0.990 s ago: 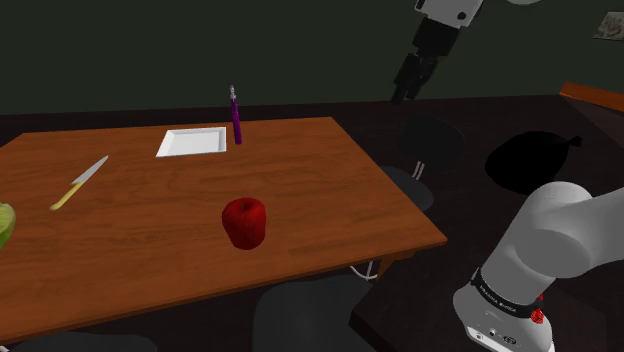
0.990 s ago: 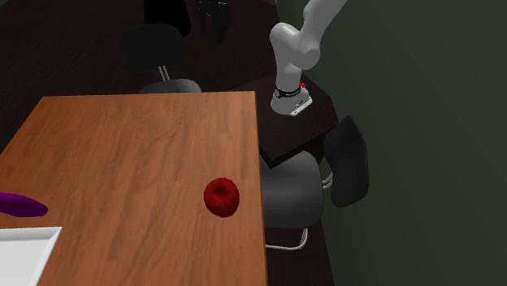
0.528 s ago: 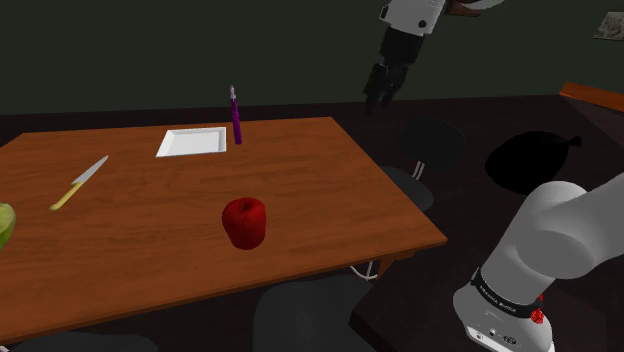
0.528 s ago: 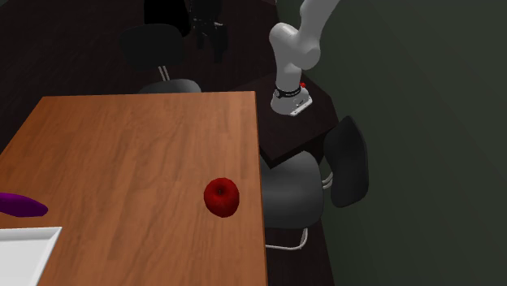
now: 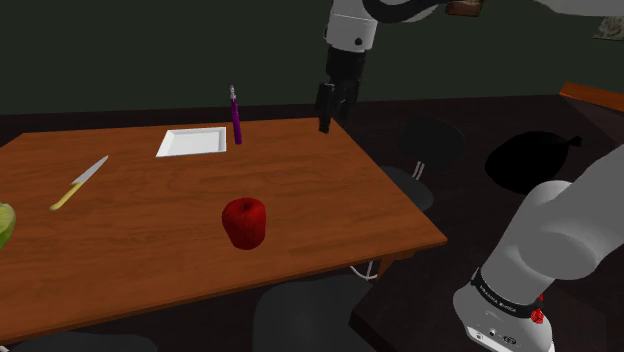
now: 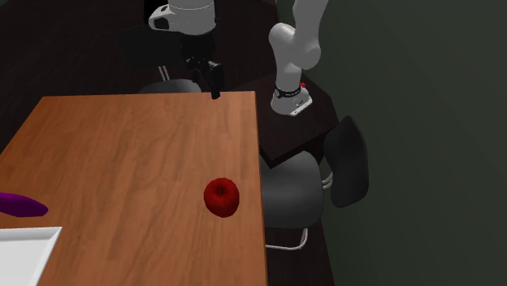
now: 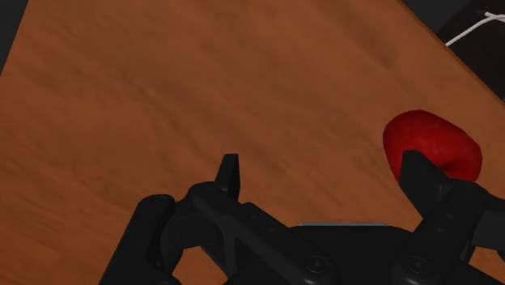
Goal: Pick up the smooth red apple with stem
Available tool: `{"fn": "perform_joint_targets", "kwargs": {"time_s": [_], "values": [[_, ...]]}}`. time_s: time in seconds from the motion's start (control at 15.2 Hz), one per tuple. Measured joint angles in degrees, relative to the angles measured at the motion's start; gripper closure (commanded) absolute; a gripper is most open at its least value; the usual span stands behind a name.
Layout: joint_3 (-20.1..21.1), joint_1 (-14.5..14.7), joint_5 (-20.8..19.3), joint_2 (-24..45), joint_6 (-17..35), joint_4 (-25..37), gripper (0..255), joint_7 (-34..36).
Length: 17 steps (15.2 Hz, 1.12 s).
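Round red apple (image 5: 244, 222) on grained wooden table (image 5: 150, 210) (claw (image 7: 321, 166) spread).

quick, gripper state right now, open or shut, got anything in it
Gripper: open, jaws standing apart, holding nothing; the red apple lies apart from it, untouched.

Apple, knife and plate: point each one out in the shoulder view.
apple (image 5: 245, 221): shoulder view, middle of its red side.
knife (image 5: 82, 181): shoulder view, blade next to the yellow handle.
plate (image 5: 190, 142): shoulder view, bare white middle.
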Motion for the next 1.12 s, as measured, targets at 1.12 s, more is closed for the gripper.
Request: {"fn": "perform_joint_targets", "kwargs": {"time_s": [1.12], "values": [[10.24,10.52,-11.96,40.27,-7.36,33.69,0,13.65]]}}
